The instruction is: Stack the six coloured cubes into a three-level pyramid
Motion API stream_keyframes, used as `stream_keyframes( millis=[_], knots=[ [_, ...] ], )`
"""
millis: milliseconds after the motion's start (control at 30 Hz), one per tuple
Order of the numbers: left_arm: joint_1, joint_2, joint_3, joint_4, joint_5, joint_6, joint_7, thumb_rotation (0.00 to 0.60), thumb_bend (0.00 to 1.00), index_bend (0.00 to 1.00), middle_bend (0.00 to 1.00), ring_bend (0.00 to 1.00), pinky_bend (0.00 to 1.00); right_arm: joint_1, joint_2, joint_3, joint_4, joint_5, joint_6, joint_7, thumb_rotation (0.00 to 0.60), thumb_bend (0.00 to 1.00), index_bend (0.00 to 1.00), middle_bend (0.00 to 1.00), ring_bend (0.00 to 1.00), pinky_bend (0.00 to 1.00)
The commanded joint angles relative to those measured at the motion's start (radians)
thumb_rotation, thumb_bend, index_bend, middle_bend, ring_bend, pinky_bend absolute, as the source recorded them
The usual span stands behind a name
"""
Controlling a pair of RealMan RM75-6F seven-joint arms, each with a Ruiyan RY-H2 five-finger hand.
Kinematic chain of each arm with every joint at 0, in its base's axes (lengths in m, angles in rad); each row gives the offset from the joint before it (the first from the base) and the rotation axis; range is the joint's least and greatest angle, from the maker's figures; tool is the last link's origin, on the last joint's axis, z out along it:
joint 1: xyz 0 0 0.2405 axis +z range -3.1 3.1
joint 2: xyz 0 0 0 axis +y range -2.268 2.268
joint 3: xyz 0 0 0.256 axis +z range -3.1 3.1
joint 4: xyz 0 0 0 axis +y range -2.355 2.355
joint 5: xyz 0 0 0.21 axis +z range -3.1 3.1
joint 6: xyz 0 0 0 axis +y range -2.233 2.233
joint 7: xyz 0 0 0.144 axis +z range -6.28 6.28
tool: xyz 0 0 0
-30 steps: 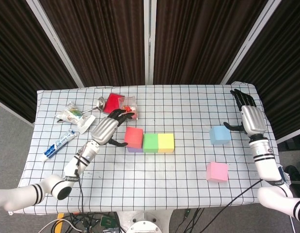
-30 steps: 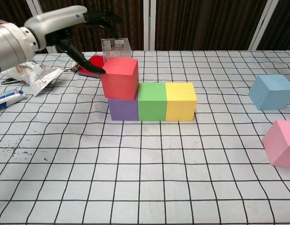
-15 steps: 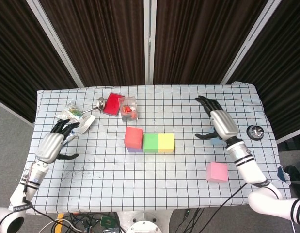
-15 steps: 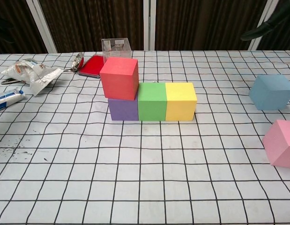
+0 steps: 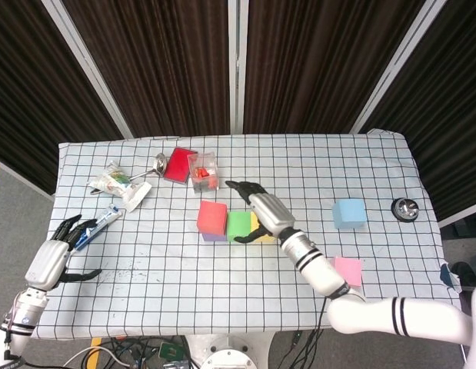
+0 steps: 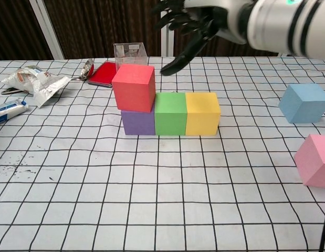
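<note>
right hand (image 5: 262, 209) swung from the blue cube (image 5: 349, 214) to above the block row — left hand (image 5: 51, 258) pulled farther back

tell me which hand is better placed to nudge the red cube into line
Right, likely. The right hand hangs open over the row beside the red cube; the left hand sits far off at the table's edge.

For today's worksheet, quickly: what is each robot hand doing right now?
Left robot hand: open, holding nothing, near the table's edge.
Right robot hand: open, empty, fingers spread above the green cube.

Red cube (image 6: 133, 86), black-gridded white tablecloth (image 6: 167, 194)
</note>
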Motion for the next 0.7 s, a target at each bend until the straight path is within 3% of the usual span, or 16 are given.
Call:
stream_keyframes(
  millis=[33,300,700],
  knots=[
    [0.018,-0.004,0.006,0.017,0.017,0.021,0.003,0.600,0.00,0.11,0.18,0.01,0.06,0.079,-0.095,-0.012,0.069,0.067,0.034,-0.089,0.600,0.00,0.00,0.10,0.00,0.00],
    [0.044,-0.001,0.020,0.023,0.068,0.050,0.068,0.600,0.00,0.11,0.18,0.01,0.06,0.142,-0.219,-0.034,0.174,0.131,0.117,-0.215,0.600,0.00,0.00,0.10,0.00,0.00],
    [0.053,0.000,0.011,0.027,0.066,0.032,0.009,0.600,0.00,0.11,0.18,0.01,0.06,0.177,-0.292,-0.013,0.226,0.208,0.175,-0.301,0.600,0.03,0.00,0.19,0.00,0.00]
  ],
)
